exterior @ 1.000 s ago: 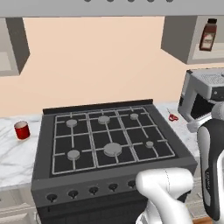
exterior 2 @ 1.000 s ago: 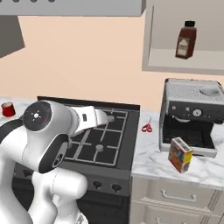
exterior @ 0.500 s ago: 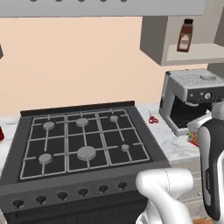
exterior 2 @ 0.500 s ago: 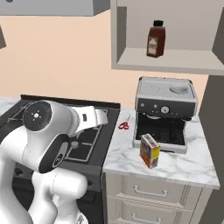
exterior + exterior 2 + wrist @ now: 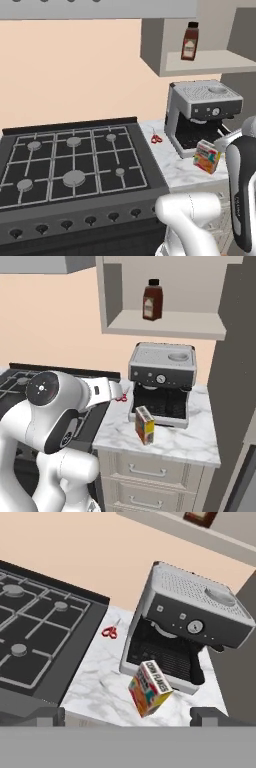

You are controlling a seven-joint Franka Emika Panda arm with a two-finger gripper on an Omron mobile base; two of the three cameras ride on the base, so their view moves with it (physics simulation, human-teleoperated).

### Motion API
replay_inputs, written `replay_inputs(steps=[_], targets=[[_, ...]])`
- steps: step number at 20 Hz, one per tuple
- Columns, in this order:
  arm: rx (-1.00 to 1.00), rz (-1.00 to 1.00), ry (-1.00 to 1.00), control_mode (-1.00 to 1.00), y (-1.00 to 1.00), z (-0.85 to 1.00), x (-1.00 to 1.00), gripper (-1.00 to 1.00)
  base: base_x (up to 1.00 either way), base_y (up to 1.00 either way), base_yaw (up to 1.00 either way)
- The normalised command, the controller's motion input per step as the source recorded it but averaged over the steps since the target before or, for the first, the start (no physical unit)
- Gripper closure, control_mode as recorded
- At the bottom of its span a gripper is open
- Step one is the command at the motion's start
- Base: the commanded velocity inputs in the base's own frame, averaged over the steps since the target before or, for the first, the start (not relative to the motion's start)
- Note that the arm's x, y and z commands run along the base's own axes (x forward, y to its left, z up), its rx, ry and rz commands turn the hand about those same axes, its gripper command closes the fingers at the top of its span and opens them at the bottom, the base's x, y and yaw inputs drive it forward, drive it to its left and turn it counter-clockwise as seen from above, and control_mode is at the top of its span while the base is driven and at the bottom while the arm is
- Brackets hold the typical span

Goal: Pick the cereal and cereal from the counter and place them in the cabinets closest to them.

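Standing upright on the white marble counter (image 5: 176, 440), just in front of the silver espresso machine's (image 5: 162, 382) base, the small yellow-orange printed cereal box (image 5: 144, 425) awaits pickup; the gripper (image 5: 127, 716) hangs above with jaws wide apart, empty, apparently lined up for approach.

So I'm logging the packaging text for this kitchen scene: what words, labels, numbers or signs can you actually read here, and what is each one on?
Cereal box: dark lettering on its pale top face, too blurred to read for certain.
Brown bottle on the open cabinet shelf: a pale label, print too small to read.
Coffee machine: a round dial and small buttons, no legible marks.
Robot arm: printed lettering on its dark side panel.
Nothing else carries text.
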Motion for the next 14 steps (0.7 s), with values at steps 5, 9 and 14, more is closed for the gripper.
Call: replay_inputs(steps=[5, 9, 14], targets=[[0.0, 0.0, 0.0, 1.0, 0.0, 0.0, 0.0, -1.0, 0.0, -0.42, 0.0], [0.0, 0.0, 0.0, 1.0, 0.0, 0.0, 0.0, -1.0, 0.0, -0.12, 0.0], [0.0, 0.0, 0.0, 1.0, 0.0, 0.0, 0.0, -1.0, 0.15, 0.0, 0.0]])
